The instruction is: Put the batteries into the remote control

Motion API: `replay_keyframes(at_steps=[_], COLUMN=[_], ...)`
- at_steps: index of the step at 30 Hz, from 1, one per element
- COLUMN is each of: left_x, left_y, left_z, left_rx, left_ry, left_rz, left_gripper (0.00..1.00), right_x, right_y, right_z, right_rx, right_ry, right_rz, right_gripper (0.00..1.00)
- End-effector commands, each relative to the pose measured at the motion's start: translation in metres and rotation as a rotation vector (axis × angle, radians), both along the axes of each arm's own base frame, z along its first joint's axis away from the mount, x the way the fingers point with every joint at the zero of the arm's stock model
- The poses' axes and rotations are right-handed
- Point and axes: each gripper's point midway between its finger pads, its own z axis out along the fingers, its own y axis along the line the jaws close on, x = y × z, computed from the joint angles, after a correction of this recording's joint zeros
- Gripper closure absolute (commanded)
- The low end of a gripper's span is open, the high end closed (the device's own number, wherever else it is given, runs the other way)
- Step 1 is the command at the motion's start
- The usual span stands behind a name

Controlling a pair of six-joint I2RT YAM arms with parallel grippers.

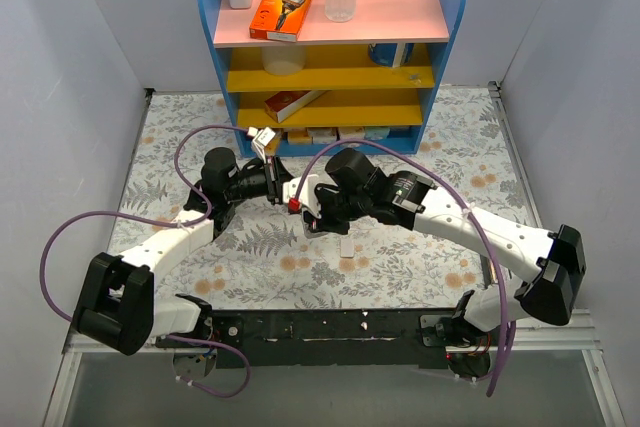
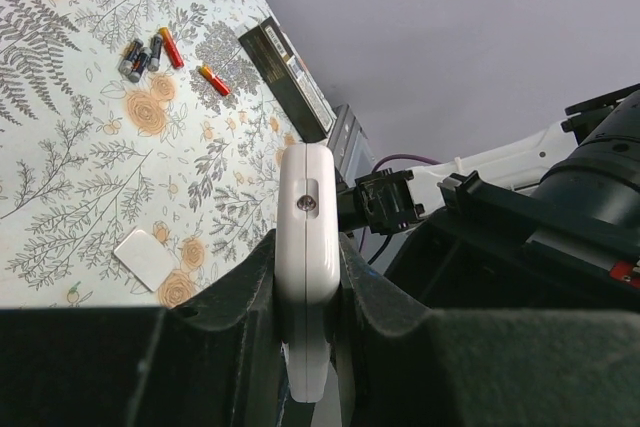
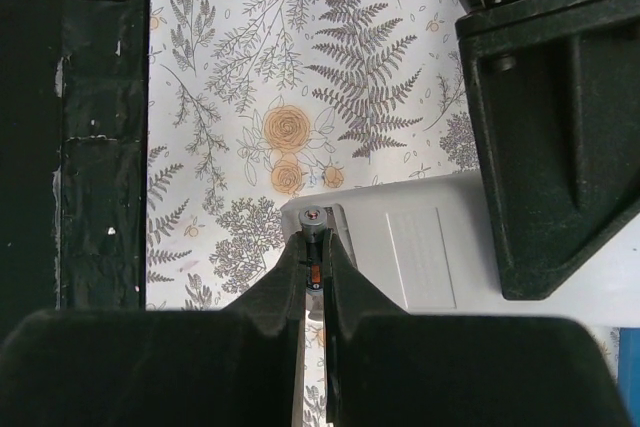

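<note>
You've got the left gripper (image 2: 306, 267) clenched on the front and back faces of the light, stiff, slick remote control (image 2: 305, 197) above the table (image 2: 80, 147), right gripper (image 3: 314, 247) pinching one tiny, roll-prone battery (image 3: 313, 272) mid-body against its back.

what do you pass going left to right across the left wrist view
cluster of batteries → lone battery → white remote control → right arm

A small white-grey plastic remote control (image 2: 305, 197) sits edge-on in the left claw (image 2: 305, 252), above the floral-patterned worktop (image 2: 60, 167). The right claw (image 3: 313, 272) holds a thin dark cylindrical battery (image 3: 314, 242) at its corner. Loose batteries (image 2: 150, 52) lie near the worktop's edge.
</note>
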Motion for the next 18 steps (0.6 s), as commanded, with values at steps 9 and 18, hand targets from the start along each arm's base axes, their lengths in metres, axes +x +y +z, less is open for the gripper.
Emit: replay_keyframes(at_steps=[9,18], left_x=[0.002,0.006], left_y=[-0.002,-0.003], left_z=[0.019,0.023], left_rx=[-0.010,-0.004], left_ry=[-0.058,-0.070], left_rz=[-0.034,-0.037], left_gripper=[1.00,1.00], right_x=[0.010,0.012], right_y=[-0.001,-0.008], right_z=[-0.007,-0.019], right_rx=[-0.069,-0.156], right_ry=[-0.067,-0.089], right_rz=[0.027,0.055], right_gripper=[0.99,0.99])
